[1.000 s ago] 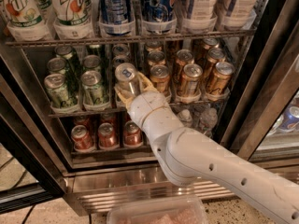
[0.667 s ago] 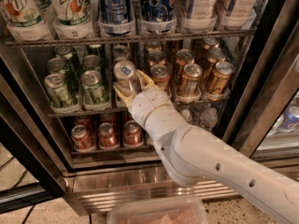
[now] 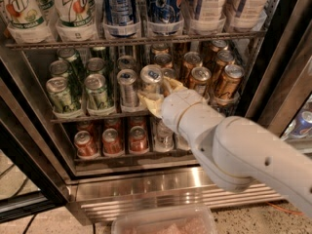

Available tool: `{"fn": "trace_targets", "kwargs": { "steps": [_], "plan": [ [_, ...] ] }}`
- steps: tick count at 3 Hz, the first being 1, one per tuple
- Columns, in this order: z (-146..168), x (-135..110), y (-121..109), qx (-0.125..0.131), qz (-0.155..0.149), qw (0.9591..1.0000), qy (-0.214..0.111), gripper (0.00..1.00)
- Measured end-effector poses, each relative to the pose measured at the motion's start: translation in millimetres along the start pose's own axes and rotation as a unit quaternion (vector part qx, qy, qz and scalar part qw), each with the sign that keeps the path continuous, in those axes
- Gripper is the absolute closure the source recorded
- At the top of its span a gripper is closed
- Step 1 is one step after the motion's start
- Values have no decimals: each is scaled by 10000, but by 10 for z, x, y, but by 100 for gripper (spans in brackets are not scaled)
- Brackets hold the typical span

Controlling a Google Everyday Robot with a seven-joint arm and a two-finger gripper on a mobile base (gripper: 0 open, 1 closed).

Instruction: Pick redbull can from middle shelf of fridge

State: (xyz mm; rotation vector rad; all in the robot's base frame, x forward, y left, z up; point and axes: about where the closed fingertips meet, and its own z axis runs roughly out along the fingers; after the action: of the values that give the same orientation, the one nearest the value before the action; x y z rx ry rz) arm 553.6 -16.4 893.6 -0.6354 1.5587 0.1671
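I am reaching my white arm (image 3: 234,150) up from the lower right of the view and into the open fridge (image 3: 161,189), the thick rounded forearm crossing in front of the steel base grille and narrowing to a wrist that is pointing up and to the left. My gripper (image 3: 157,92) is sitting at the front of the middle shelf (image 3: 83,117), and it is clenching the redbull can (image 3: 151,76): one pale yellowish finger (image 3: 147,101) is pressing against the can's lower left side while the other (image 3: 173,86) is hugging its right. The can is leaning slightly, its silver pull-tab top facing the camera, and it is standing between a second slim silver can (image 3: 127,84) on its left and the gold cans (image 3: 226,82) on its right. The green cans (image 3: 61,91) are filling the left end of the same rack. Large bottles (image 3: 73,6) are lining the rack above, and red cans (image 3: 112,140) are sitting on the rack below, to the left of my wrist
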Motion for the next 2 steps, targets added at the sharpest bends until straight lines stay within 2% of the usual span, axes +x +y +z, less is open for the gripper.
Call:
{"fn": "trace_targets", "kwargs": {
  "steps": [1,2],
  "plan": [
    [-161,92,156,-423,375,9974,443,100],
    [-477,260,205,-997,687,9895,791,100]
  ]
}}
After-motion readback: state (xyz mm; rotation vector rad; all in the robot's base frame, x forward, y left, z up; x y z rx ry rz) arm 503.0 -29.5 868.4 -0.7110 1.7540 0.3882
